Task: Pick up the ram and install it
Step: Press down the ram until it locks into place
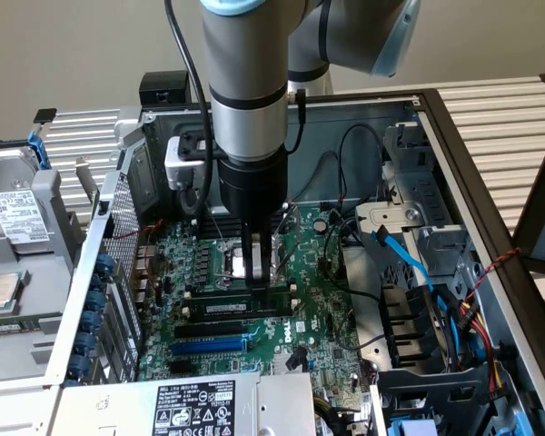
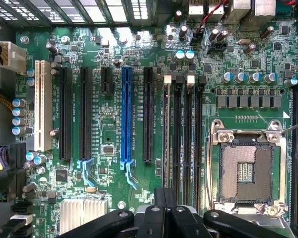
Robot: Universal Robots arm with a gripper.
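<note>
exterior view: the gripper (image 1: 257, 272), fingers closed together, presses down on the ram (image 1: 239, 307), a long thin green stick with a white label, seated in a motherboard (image 1: 318, 318) slot directly beneath its fingertips.

one motherboard (image 2: 114, 129), one blue slot (image 2: 126, 116), one white slot (image 2: 42, 105) (at the board's edge), one cpu socket (image 2: 247, 171).

Arm (image 1: 247, 82) was cut off by exterior view's top edge — upper links out of frame. Fingers (image 1: 257, 263) hid middle of ram (image 1: 232, 307) and part of CPU socket (image 1: 239, 262) behind. Label print on power supply (image 1: 193, 406) was too small to read. Hard drive (image 1: 14, 213) was cropped at exterior view's left edge.
</note>
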